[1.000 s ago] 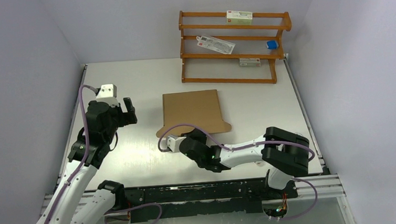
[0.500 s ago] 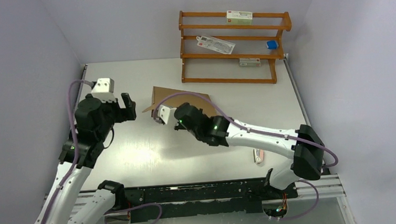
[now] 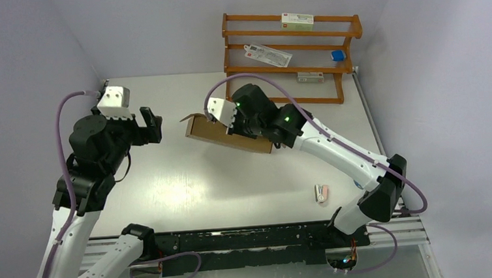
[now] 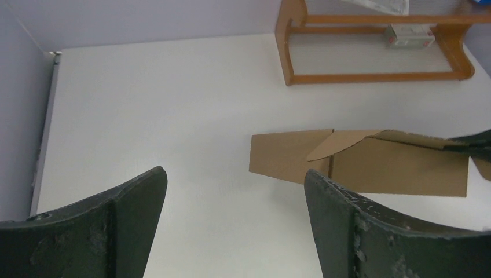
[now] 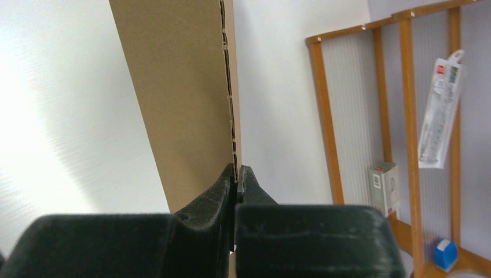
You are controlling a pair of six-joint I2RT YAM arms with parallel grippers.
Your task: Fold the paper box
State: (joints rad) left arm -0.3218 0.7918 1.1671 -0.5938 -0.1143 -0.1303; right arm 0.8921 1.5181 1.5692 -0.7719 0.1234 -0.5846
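Note:
The paper box (image 3: 211,132) is a partly folded brown cardboard piece, held on edge and tilted, its lower edge near the table's middle. My right gripper (image 3: 241,127) is shut on its upper edge. In the right wrist view the fingers pinch the corrugated edge (image 5: 236,169) of the box (image 5: 179,98). My left gripper (image 3: 151,124) is open and empty, raised to the left of the box. In the left wrist view the gripper (image 4: 234,179) faces the box (image 4: 370,165), which has a rounded flap sticking out at its top.
A wooden rack (image 3: 290,57) stands at the back of the table with small cartons, a packet and a blue item on it. It also shows in the left wrist view (image 4: 370,75) and the right wrist view (image 5: 324,116). A small white-pink item (image 3: 322,193) lies front right.
My right gripper has lifted the box from lying flat to standing on edge and carried it back. My left arm has risen. The small item front right is now uncovered.

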